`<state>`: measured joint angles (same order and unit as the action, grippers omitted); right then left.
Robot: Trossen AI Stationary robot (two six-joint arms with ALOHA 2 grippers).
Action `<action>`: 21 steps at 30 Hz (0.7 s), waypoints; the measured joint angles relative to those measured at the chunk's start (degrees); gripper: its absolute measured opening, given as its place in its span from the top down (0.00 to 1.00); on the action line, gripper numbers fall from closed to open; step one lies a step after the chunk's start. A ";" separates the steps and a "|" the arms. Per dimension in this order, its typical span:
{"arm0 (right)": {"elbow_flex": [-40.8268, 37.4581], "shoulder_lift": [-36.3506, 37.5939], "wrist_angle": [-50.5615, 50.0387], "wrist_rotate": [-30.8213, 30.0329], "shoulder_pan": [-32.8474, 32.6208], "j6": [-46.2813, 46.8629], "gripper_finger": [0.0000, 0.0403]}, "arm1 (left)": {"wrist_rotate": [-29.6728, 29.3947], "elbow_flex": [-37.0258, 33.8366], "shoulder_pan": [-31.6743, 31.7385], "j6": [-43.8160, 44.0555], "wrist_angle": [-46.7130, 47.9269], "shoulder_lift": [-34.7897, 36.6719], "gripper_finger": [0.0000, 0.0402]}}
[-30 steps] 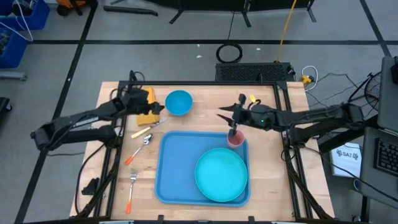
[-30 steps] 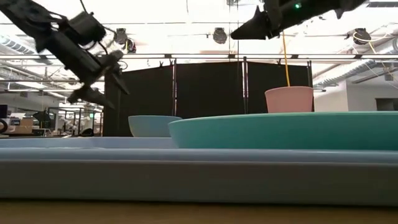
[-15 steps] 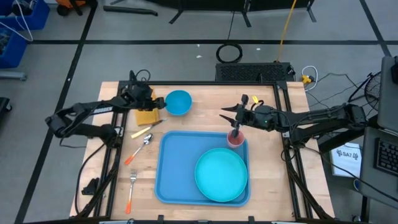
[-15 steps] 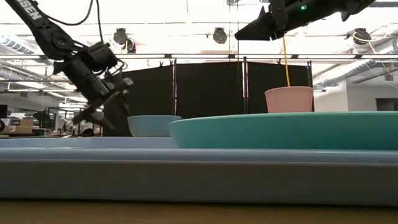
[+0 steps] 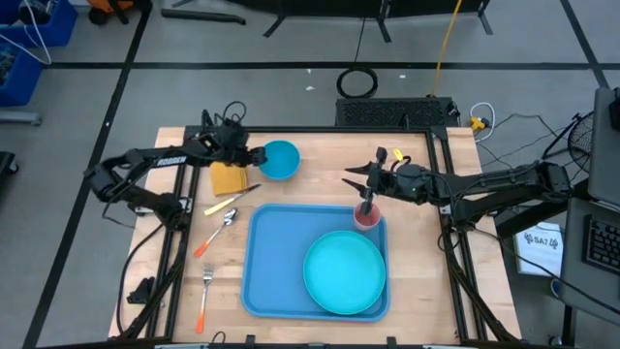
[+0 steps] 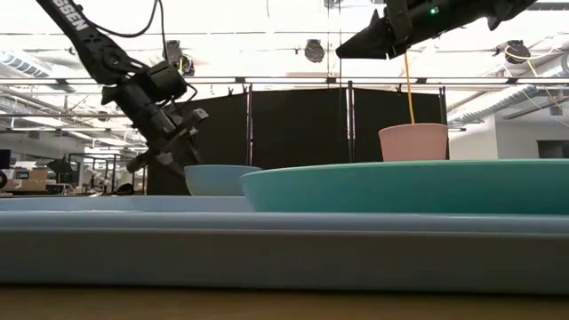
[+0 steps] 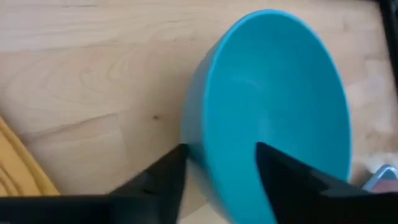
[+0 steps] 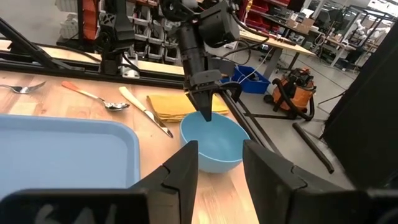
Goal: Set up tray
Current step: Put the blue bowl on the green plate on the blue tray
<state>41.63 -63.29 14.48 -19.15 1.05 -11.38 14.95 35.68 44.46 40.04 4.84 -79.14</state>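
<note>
Reaching over the far side of the bench point(image 5: 417, 242), the left gripper point(image 5: 254, 155) straddles the near rim of the blue bowl point(image 5: 279, 159), one finger inside and one outside, jaws not yet clenched on it by the look of the left wrist view. The step in hand appears to be picking up this bowl to bring it to the tray point(image 5: 276, 262), which lies at the middle of the bench nearer the front edge and already carries a teal plate point(image 5: 344, 273) and a pink cup point(image 5: 368, 215) in its far right corner. Next the jaws would need to pinch the rim firmly, then lift and carry the bowl to the bare part of the tray. The right gripper point(image 5: 373, 177) waits above the cup with jaws parted, grasping nothing. On the light wood lie a yellow napkin point(image 5: 230, 178), a knife point(image 5: 230, 199), a spoon point(image 5: 217, 230) and a fork point(image 5: 204, 296). Behind stand black curtains and workshop racks.
</note>
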 joint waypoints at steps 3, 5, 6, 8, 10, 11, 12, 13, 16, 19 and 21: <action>0.00 0.00 -0.31 -0.09 0.00 0.48 0.72 | 0.01 0.58 -0.37 -1.30 0.47 -0.93 0.77; 0.00 0.00 -0.52 -0.09 0.00 1.21 0.71 | -0.14 0.61 -0.39 -2.54 0.84 -1.27 0.92; 0.00 0.00 -0.62 -0.11 0.01 1.43 0.71 | 0.17 0.61 -0.35 -2.97 1.41 -1.37 0.95; 0.00 0.00 -0.79 -0.11 0.01 1.51 0.71 | -0.35 0.65 -0.38 -4.58 2.31 -1.42 0.97; 0.02 0.00 -1.00 -0.11 -0.01 1.55 0.71 | -0.46 0.63 -0.38 -5.73 2.92 -1.40 0.98; 0.02 -0.02 -1.13 -0.11 -0.01 1.84 0.71 | -0.56 0.63 -0.55 -5.69 2.64 -1.42 0.98; 0.02 -0.02 -1.36 -0.11 -0.01 2.46 0.71 | -0.60 0.63 -0.82 -5.88 2.20 -1.32 0.98; 0.02 -0.02 -1.46 -0.09 -0.01 3.09 0.71 | -0.44 0.63 -1.26 -5.93 1.73 -0.92 0.98; 0.07 -0.02 -2.21 0.31 -0.03 4.53 0.71 | 0.62 0.63 -3.31 -6.34 -1.11 0.41 0.98; 0.09 -0.02 -3.15 3.90 -0.01 5.94 0.71 | 0.42 0.63 -6.47 -6.32 -1.81 2.55 0.98; 0.09 -0.02 -3.03 6.55 -0.15 6.22 0.71 | -0.28 1.40 -9.29 -6.35 -0.82 3.61 0.98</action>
<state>41.71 -63.31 11.45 -12.60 0.90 -5.16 14.67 37.09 35.18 33.69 4.02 -75.52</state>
